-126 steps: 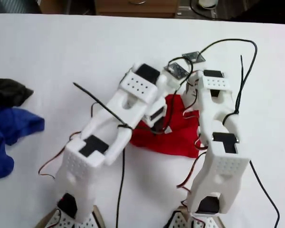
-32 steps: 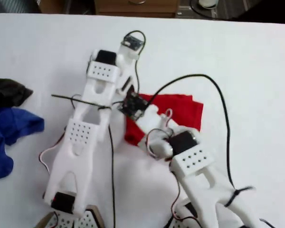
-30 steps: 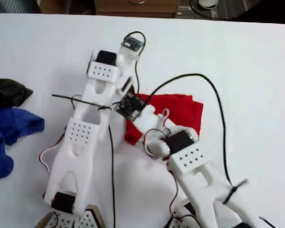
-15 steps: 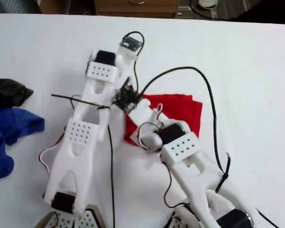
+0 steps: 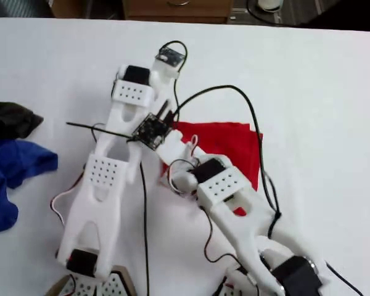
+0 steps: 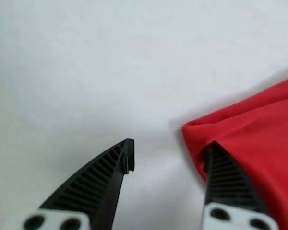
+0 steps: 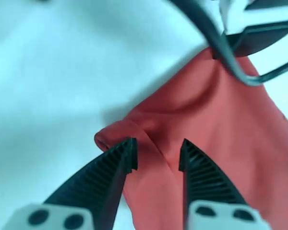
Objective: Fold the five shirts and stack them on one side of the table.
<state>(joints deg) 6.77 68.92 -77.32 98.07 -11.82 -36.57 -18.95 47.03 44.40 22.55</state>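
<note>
A red shirt (image 5: 234,145) lies folded in the middle of the white table. My left gripper (image 5: 165,114) hangs at the shirt's far left corner. In the left wrist view it is open (image 6: 170,154), with one finger on the bare table and the other over the edge of the red cloth (image 6: 259,143). My right gripper (image 5: 166,143) reaches across the shirt to its near left corner. The right wrist view shows it open (image 7: 157,154), low over a rolled fold of the red shirt (image 7: 206,110), with the left gripper's dark finger (image 7: 264,33) beyond.
A blue shirt (image 5: 6,179) and a black shirt (image 5: 9,117) lie crumpled at the table's left edge. A black cable (image 5: 253,117) loops over the red shirt from the right arm. The table's far and right parts are bare white.
My right arm has swung left across the red shirt, bringing its gripper to the near left corner. The left arm has kept still for the last second.
</note>
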